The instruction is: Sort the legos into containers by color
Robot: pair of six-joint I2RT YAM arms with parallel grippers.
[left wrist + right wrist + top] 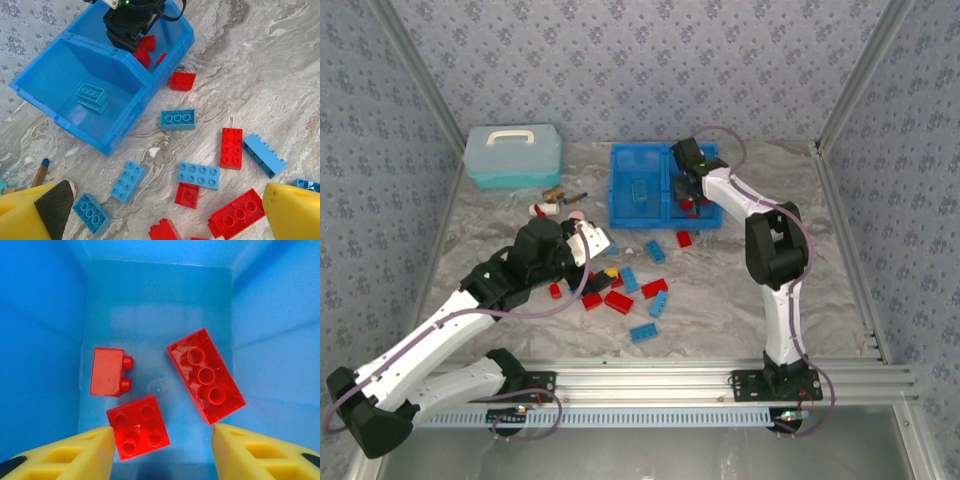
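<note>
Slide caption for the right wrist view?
Right gripper, jaws apart, over three bright red studded plastic bricks on the floor of one bright blue plastic bin compartment.

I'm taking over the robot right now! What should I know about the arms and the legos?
Left gripper: jaws open, empty, hovering over the scattered pile.
Right gripper: jaws open, empty, over the red compartment.
Done: three red legos lie in that compartment; blue legos lie in the other compartment.
Left: many loose red legos and loose blue legos lie mixed on the table, one red right beside the bin.
</note>
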